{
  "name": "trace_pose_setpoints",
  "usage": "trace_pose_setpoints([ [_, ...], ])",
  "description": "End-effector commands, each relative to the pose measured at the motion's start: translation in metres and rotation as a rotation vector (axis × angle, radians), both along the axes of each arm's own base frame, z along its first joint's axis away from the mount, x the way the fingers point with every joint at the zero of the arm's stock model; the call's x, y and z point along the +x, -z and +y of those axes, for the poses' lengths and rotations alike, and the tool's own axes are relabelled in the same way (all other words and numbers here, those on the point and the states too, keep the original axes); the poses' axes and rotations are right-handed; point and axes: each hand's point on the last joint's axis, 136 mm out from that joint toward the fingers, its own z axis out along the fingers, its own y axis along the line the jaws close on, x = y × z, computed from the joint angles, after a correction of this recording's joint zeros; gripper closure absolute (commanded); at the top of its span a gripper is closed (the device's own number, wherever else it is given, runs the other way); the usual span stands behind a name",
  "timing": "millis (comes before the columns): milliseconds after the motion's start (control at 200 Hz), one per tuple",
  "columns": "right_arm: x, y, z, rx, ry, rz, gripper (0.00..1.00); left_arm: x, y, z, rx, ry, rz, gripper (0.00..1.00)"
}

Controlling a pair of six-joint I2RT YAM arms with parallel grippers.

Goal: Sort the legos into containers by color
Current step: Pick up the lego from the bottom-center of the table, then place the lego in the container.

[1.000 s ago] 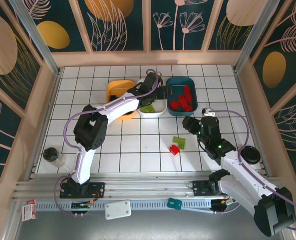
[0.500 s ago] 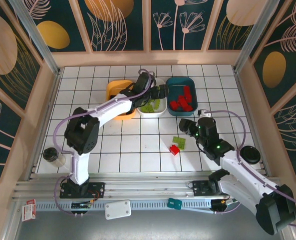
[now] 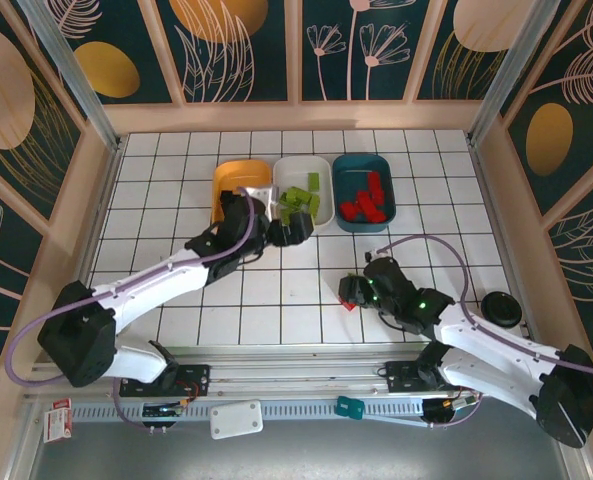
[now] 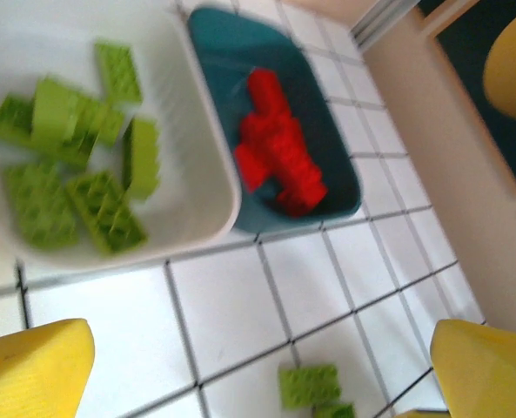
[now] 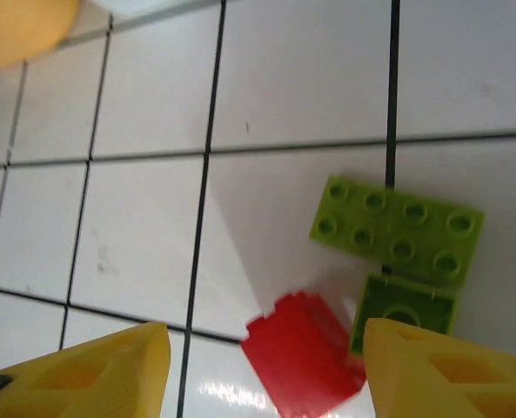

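**Table**: tiled, with three trays in a row at its far side.

**Trays:**
- The orange tray sits partly behind the left arm, and we cannot make out its contents.
- The white tray holds the green bricks.
- The teal tray holds the red bricks.
- We find no mixed colours in the white or teal tray.

**Grippers:**
- The left gripper hangs just in front of the white tray, jaws spread wide with nothing between them.
- The right gripper sits low over the tiles near the table's middle.
- Its jaws are partly apart and straddle a loose red brick. We see no contact, and it has hold of nothing.

**Unsorted:** that red brick, and two loose green bricks just beside it. The smaller green one touches or nearly touches the red.

**Handling, in our judgement:**
- The bricks are light, rigid, smooth plastic.
- They are not fragile, but could skid or twist out of an off-centre pinch.
- We advise gripping the red brick across its two flat side walls, centred.
- The finger on the green side should stay clear of the neighbouring brick.
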Motion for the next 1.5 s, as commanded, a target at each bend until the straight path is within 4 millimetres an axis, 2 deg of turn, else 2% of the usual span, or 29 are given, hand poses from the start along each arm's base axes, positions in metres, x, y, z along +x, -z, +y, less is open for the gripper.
trace_pose_setpoints([
  [0, -0.018, 0.023, -0.013, -0.076, 0.051, 0.098, 0.41, -0.015, 0.014, 0.01, -0.042, -0.023, 0.037, 0.02],
  [90, -0.023, 0.031, -0.011, -0.102, 0.05, 0.123, 0.41, -0.023, 0.024, 0.021, -0.033, -0.042, 0.05, 0.01],
  [235, -0.023, 0.04, -0.008, -0.143, 0.037, 0.14, 0.41, -0.028, 0.028, 0.032, -0.016, -0.068, 0.042, 0.02],
  [746, 0.01, 0.051, 0.03, -0.238, -0.07, 0.073, 0.42, -0.031, 0.04, 0.035, 0.022, -0.064, 0.064, 0.02],
  [841, 0.013, 0.051, 0.038, -0.232, -0.093, 0.065, 0.48, -0.031, 0.043, 0.037, 0.026, -0.069, 0.071, 0.01],
  [926, 0.015, 0.046, 0.046, -0.22, -0.112, 0.053, 0.58, -0.032, 0.046, 0.037, 0.029, -0.068, 0.079, 0.02],
  [1021, 0.016, 0.034, 0.057, -0.186, -0.141, 0.022, 0.69, -0.033, 0.047, 0.037, 0.03, -0.066, 0.082, 0.02],
  [1111, 0.016, 0.015, 0.068, -0.126, -0.172, -0.014, 0.75, -0.033, 0.047, 0.038, 0.034, -0.07, 0.083, 0.01],
  [1296, 0.033, -0.052, 0.079, -0.039, -0.179, -0.159, 0.79, -0.036, 0.05, 0.042, 0.039, -0.075, 0.091, 0.02],
  [1391, 0.061, -0.086, 0.072, -0.024, -0.136, -0.234, 0.79, -0.039, 0.055, 0.043, 0.038, -0.076, 0.102, 0.02],
  [1496, 0.104, -0.112, 0.055, 0.01, -0.064, -0.282, 0.79, -0.041, 0.06, 0.044, 0.035, -0.074, 0.118, 0.01],
])
